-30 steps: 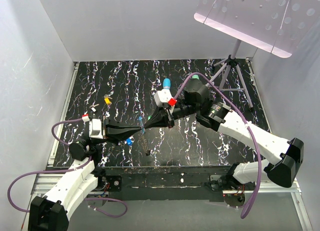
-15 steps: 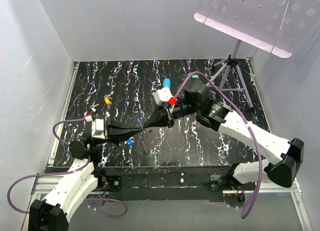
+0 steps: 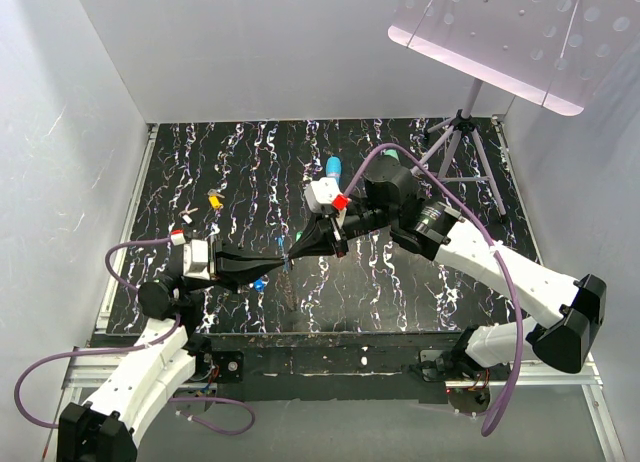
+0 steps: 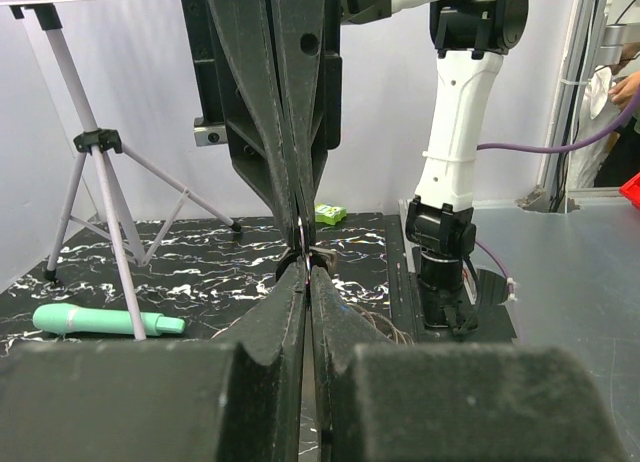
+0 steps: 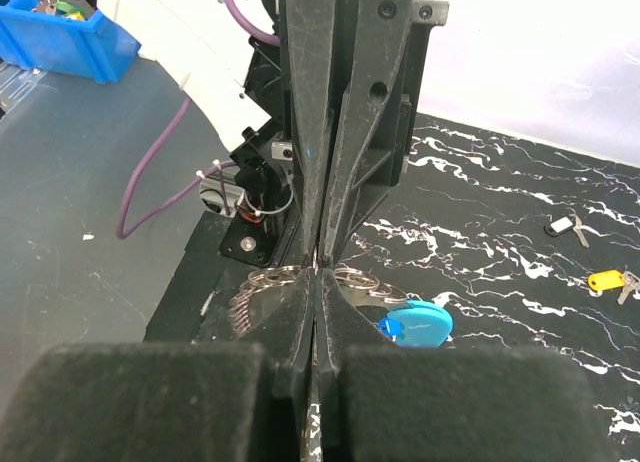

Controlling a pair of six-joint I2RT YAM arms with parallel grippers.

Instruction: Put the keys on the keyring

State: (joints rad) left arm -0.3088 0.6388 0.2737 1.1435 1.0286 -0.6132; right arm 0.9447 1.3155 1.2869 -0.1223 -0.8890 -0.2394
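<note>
My left gripper [image 3: 281,255] and right gripper [image 3: 291,250] meet tip to tip above the near middle of the mat, both shut. In the right wrist view my right gripper [image 5: 318,272] pinches the keyring [image 5: 265,279]. Its metal links spread to both sides of the tips and its bright blue part [image 5: 420,324] hangs lower right; that part also shows in the top view [image 3: 258,282]. My left gripper [image 4: 306,267] is shut on the same spot. A yellow key [image 3: 213,198] [image 5: 605,279], a pale key [image 5: 562,225] and a green key [image 4: 330,214] lie on the mat.
A blue wand [image 3: 333,166] and a teal wand [image 3: 390,154] [image 4: 105,322] lie at the back of the mat. A tripod [image 3: 462,132] [image 4: 95,142] stands at the back right. The mat's front edge [image 3: 300,334] runs just below the grippers.
Both grippers stay shut and tip to tip. The joined tips have shifted slightly, and the chain that hung low toward the front edge still hangs about as low.
</note>
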